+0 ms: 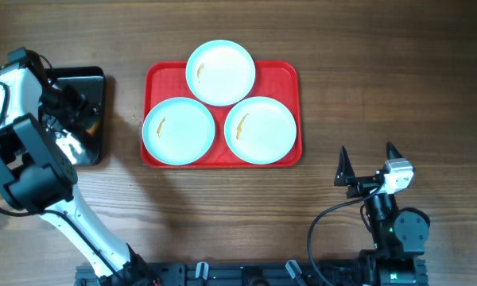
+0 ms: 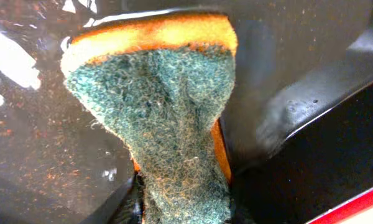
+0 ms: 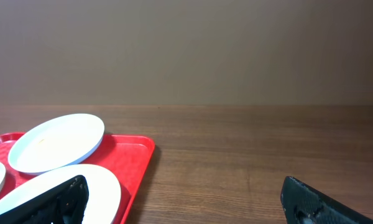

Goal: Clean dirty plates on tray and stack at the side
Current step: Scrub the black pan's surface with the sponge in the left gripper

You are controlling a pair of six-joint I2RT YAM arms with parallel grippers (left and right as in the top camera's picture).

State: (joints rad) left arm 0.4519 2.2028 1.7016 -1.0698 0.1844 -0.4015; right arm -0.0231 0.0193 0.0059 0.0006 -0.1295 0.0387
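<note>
**Tray (image 1: 154,76) at the middle of the table (image 1: 381,71), bin (image 1: 94,87) to its left**

Two plates lie side by side on the tray's near half. The left plate (image 1: 179,130) reaches the tray's left rim and the right plate (image 1: 260,129) sits close to the right rim, with the two just beside each other at the tray's middle. The far plate (image 1: 220,72) sits behind and between them, its near edge meeting both and its far edge hanging past the tray's far rim. The bin stands on the table left of the tray, apart from it. Inside the bin, a sponge (image 2: 155,118) is pinched in the left gripper (image 2: 185,210). The right gripper (image 1: 367,151), fingers spread, sits to the near right of the tray, well apart from it.
</note>
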